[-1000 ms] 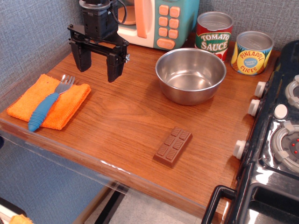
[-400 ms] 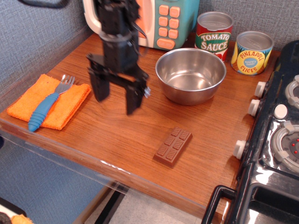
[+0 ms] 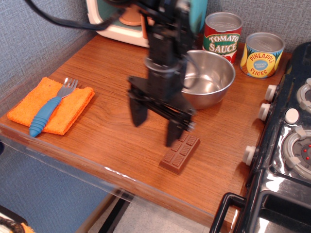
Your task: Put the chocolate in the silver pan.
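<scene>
Now the pincer (image 3: 154, 126), spread wide and empty, hangs just left of the chocolate (image 3: 180, 152), lying near the bench's front edge, long axis toward the pan (image 3: 206, 77).

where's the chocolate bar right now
The small brown gridded chocolate bar lies flat near the front edge of the wooden counter, in front of the round shiny steel bowl, with the open black gripper just left of it.

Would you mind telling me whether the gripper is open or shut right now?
Open. The gripper has its two fingers spread well apart, empty, above the counter just left of the chocolate.
</scene>
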`<state>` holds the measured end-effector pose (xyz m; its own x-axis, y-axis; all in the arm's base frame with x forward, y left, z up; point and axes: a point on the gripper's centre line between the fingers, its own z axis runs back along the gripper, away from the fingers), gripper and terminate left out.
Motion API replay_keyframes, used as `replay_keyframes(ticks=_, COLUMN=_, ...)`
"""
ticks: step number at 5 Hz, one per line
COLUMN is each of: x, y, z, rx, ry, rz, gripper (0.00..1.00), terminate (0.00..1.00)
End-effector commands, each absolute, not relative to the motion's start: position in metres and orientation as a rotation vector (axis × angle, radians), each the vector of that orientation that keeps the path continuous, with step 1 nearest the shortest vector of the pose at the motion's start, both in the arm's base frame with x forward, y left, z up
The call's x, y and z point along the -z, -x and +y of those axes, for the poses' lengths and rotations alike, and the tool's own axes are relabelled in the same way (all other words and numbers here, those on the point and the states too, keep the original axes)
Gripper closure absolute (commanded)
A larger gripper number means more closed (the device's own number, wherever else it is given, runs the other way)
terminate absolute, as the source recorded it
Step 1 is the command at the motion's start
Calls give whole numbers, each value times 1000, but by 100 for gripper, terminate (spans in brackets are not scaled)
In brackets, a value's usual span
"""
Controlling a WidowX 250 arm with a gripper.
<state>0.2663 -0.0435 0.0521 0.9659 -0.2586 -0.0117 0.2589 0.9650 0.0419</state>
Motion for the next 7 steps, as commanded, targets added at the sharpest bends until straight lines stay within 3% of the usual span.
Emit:
replay_keyframes(ticks=1, x=-43, y=-267, z=-76, rx=291, ry=-56, rz=-3, gripper=0, terminate=0)
replay_keyframes(ticks=5, x=-11, y=-274, z=-65, rx=195, ry=-99, rz=66, gripper=0, terminate=0)
replay_keyframes(ticks=6, x=-5, y=-271, z=-66, rx=208, ry=-107, rz=79, gripper=100, terminate=0)
replay_keyframes(ticks=7, x=-2, y=-269, z=-65, rx=219, ry=-113, rz=91, gripper=100, terminate=0)
